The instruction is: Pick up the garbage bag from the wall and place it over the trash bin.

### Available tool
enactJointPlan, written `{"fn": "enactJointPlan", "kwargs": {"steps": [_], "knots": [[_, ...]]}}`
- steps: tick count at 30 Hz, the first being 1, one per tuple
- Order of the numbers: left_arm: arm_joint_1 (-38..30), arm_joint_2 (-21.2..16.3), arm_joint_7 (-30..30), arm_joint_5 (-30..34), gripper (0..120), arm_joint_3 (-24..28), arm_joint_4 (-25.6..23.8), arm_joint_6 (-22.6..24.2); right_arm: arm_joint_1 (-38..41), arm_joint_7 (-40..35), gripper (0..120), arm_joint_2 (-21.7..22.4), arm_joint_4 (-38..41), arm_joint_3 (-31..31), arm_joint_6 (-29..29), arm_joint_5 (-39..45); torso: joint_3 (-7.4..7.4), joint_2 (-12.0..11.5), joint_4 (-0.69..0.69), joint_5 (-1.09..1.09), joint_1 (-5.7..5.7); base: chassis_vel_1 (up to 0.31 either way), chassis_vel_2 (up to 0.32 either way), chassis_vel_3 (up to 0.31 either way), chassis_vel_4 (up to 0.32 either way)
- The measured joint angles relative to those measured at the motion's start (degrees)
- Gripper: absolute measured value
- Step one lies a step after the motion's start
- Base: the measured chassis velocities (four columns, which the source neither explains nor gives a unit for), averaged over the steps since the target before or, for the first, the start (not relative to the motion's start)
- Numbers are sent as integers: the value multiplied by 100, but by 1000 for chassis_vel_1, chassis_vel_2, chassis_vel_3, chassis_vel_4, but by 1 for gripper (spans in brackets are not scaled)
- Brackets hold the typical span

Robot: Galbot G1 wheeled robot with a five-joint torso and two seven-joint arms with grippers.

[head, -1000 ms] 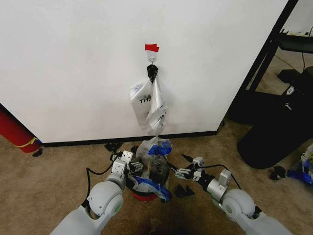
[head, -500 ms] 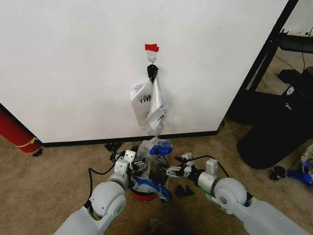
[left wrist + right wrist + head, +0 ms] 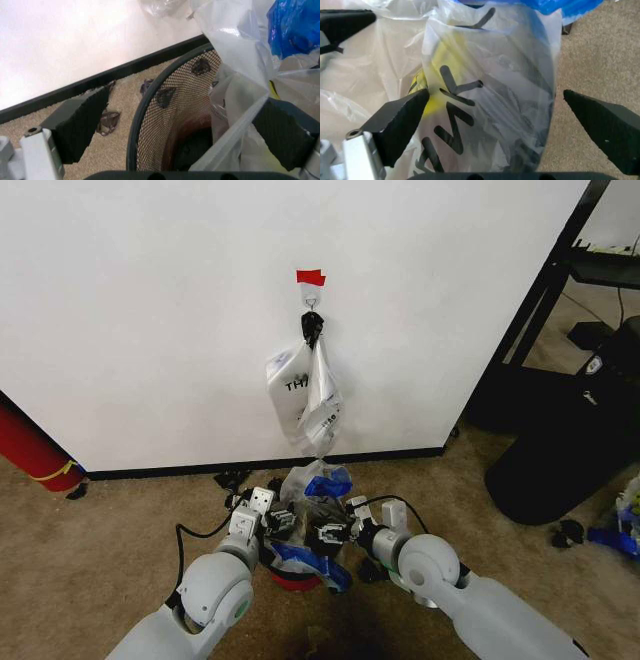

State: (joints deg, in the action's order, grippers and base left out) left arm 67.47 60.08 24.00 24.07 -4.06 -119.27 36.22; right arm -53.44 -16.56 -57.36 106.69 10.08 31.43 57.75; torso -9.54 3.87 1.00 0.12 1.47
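Glossy grey-white arms, black cables, black-padded hands

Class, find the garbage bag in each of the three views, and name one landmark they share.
Head view: garbage bag low centre, draped on the trash bin.
Left wrist view: upper right, beside the bin's mesh.
Right wrist view: centre, between the pads.
Shared landmark: the bag's blue patches.

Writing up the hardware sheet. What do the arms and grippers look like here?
Both arms are smooth light-grey shells with rounded, ball-like joint housings. The left gripper and right gripper have white and silver bodies with black cables looping alongside them. In the wrist views the fingers are black wedge-shaped foam-like pads on silver-white brackets with a small bolt.
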Motion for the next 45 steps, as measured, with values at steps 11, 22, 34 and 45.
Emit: {"fn": "enactJointPlan", "kwargs": {"steps": [11, 22, 34, 45], "knots": [[-39, 7, -5, 0, 100, 37, 54, -21, -87, -124, 70, 4, 28, -242, 220, -4, 0, 0, 1, 0, 0, 0, 0, 0, 0], [-21, 27, -15, -29, 100, 58, 74, -35, -186, -291, 26, -174, 28, -341, 368, -17, 0, 0, 0, -1, 0, 0, 0, 0, 0], [301, 48, -87, -236, 100, 48, -121, -161, -430, -815, 1, -462, 171, -412, -17, -95, 0, 0, 0, 0, 0, 0, 0, 0, 0], [630, -39, -167, -545, 100, -76, -659, -306, -813, -796, 1, -636, 333, -799, -367, -214, 0, 0, 1, -1, 0, 0, 0, 0, 0]]}}
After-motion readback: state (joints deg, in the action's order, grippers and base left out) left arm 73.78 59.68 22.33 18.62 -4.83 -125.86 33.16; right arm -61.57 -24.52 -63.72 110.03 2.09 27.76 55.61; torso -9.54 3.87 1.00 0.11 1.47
